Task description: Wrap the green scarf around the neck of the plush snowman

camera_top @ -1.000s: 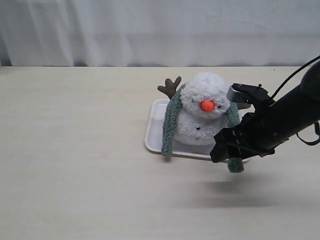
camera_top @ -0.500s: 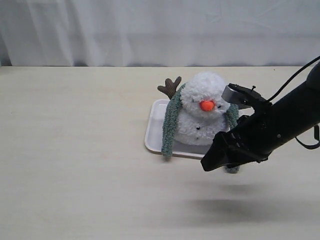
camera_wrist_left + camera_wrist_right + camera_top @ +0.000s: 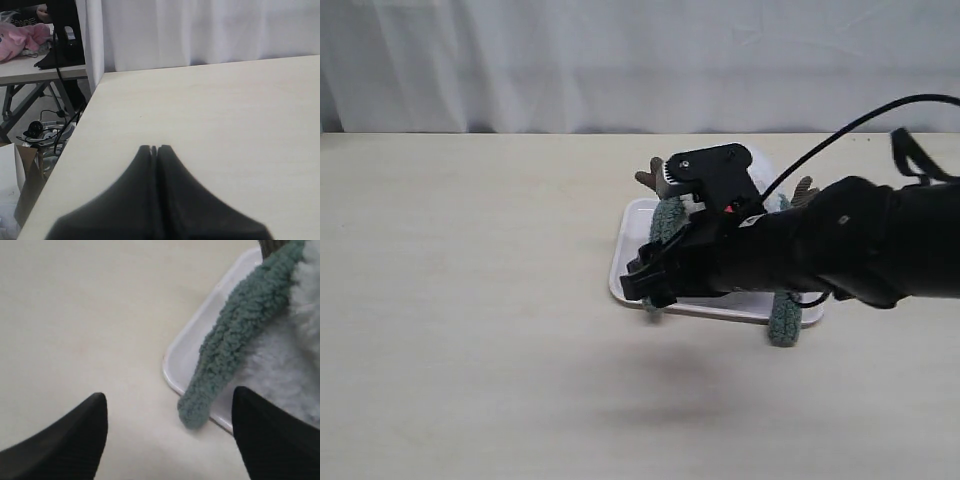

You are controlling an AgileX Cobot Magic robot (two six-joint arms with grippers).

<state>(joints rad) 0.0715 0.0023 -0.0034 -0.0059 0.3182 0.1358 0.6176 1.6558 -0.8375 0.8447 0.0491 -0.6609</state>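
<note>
The plush snowman (image 3: 762,160) stands in a white tray (image 3: 628,255), mostly hidden behind my right arm; only a sliver of its head and the brown twig arms show. The green scarf (image 3: 667,222) lies around its neck with both ends hanging down the front. One end (image 3: 785,318) drapes over the tray's near edge. My right gripper (image 3: 642,283) has reached across and is open, low by the other end. In the right wrist view that scarf end (image 3: 235,335) lies over the tray rim (image 3: 192,352) between the spread fingers (image 3: 170,405), untouched. My left gripper (image 3: 154,148) is shut over bare table.
A white curtain (image 3: 620,60) hangs behind the table's far edge. The left wrist view shows the table's edge (image 3: 75,145), with cables and another table beyond.
My right arm has swung left across the snowman's front, from the scarf's right end to its left end. It now hides the face. The right scarf end stays hanging over the tray edge.
</note>
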